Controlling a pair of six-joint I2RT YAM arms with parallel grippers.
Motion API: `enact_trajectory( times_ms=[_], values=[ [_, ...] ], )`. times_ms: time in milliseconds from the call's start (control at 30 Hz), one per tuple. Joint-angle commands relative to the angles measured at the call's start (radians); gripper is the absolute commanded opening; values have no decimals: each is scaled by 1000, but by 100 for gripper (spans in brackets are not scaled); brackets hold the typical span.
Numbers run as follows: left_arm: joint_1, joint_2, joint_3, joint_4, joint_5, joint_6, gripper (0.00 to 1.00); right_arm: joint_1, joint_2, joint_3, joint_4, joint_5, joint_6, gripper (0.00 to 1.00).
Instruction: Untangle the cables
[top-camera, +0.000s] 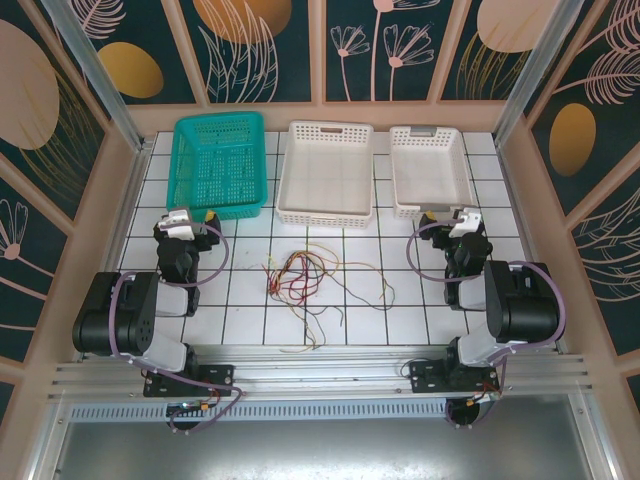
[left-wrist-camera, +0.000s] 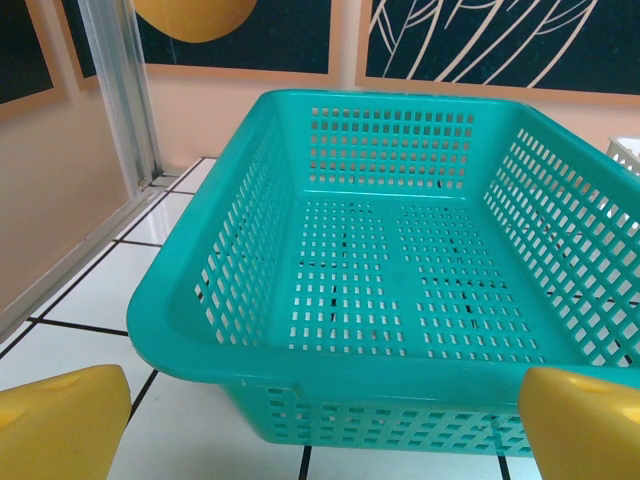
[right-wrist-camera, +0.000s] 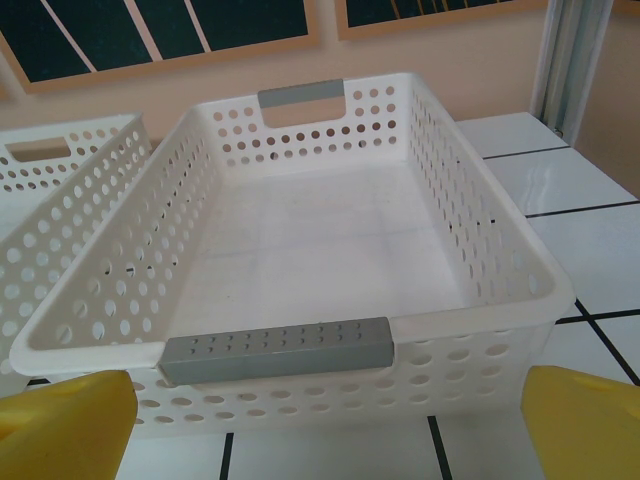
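Tangled cables (top-camera: 303, 278) mid-table between left tool (top-camera: 190, 219) and right tool (top-camera: 462, 218), both wide apart, empty, well clear.

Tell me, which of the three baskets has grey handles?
The white basket on the far right: grey grips cap both its short ends. The middle white basket and the teal basket have none.

no readable text, labels, brands or numbers anywhere

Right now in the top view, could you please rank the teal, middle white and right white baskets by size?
1. teal basket and middle white basket: look alike, unranked.
2. right white basket: smallest.
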Motion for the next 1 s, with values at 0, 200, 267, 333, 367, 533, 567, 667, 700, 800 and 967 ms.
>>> enact_trajectory(
  times_ms=[0,200,267,333,367,533,567,667,700,800,967],
  values=[
    [2,1,6,9,6,11,99,0,4,2,9,-14,-13,99],
    [2,1,6,9,7,11,99,2,-31,27,-61,-68,-34,99],
    [2,3,6,9,7,12,99,22,-94,81,-217,-88,-61,99],
    [2,2,5,9,7,12,99,35,-174,90,-302,-29,-38,99],
    [2,2,5,9,7,11,99,43,-219,74,-302,-30,-41,99],
    [2,2,6,9,7,11,99,157,-439,79,-392,34,-88,99],
    [2,2,6,9,7,12,99,185,-477,99,-436,38,-79,99],
    [2,2,6,9,7,12,99,236,-572,181,-587,-3,2,99],
    [2,2,6,9,7,11,99,241,-602,215,-645,7,65,99],
    [2,2,6,9,7,12,99,237,-665,301,-819,58,279,99],
    [2,1,5,9,7,12,99,194,-740,344,-990,-37,452,99]
  ],
)
